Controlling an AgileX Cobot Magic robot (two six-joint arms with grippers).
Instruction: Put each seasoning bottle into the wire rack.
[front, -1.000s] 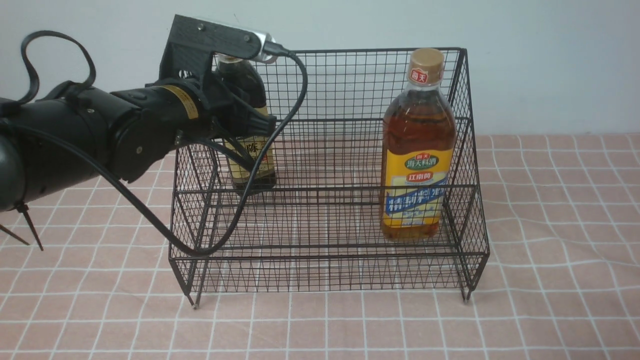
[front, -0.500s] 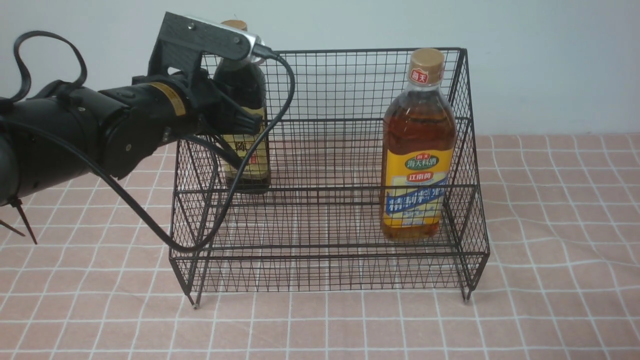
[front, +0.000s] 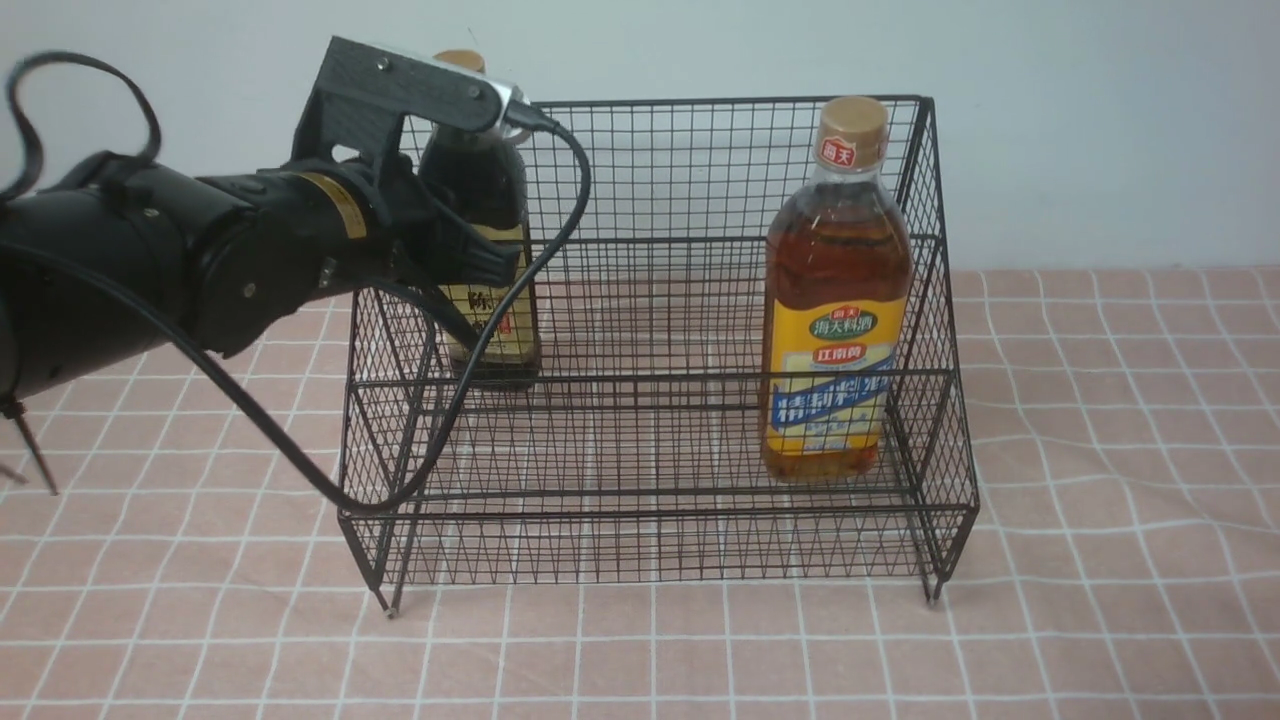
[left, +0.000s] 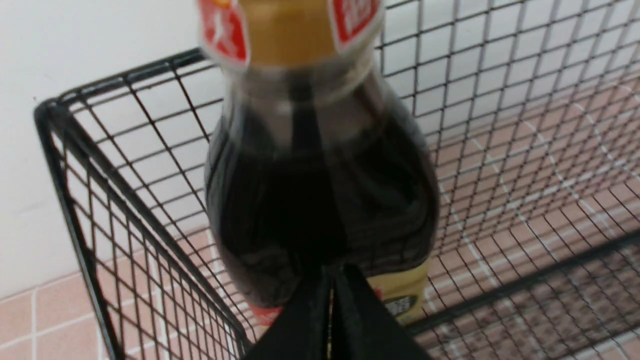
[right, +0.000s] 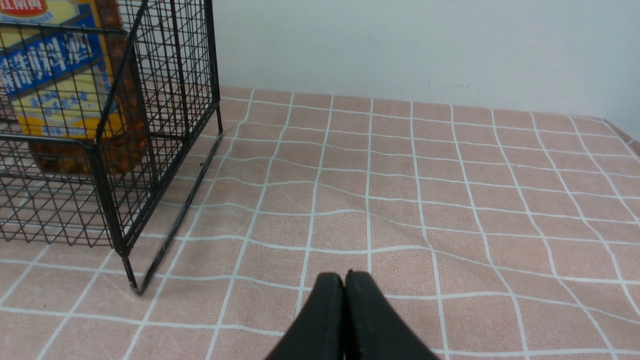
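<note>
The smaller seasoning bottle (front: 480, 180), with near-black liquid and a beige label, stands upright at the back left of the wire rack (front: 650, 170). My left gripper (front: 510, 258) is shut just in front of its belly and holds nothing. The left wrist view shows the shut tips (left: 332, 272) right against the dark bottle (left: 320, 190); I cannot tell whether they touch. The larger amber bottle (front: 838, 300) stands upright on the rack's lower tier at the right. My right gripper (right: 344, 275) is shut over the tablecloth, apart from the rack (right: 165, 75) and the amber bottle (right: 50, 75).
A pink checked tablecloth (front: 1100, 500) covers the table, with a pale wall behind. The left arm's black cable (front: 450, 420) loops down across the rack's front left side. The right arm does not show in the front view.
The left arm has drawn back to the left, uncovering the dark bottle's gold cap. The dark bottle has shifted a little left. The amber bottle has not moved.
</note>
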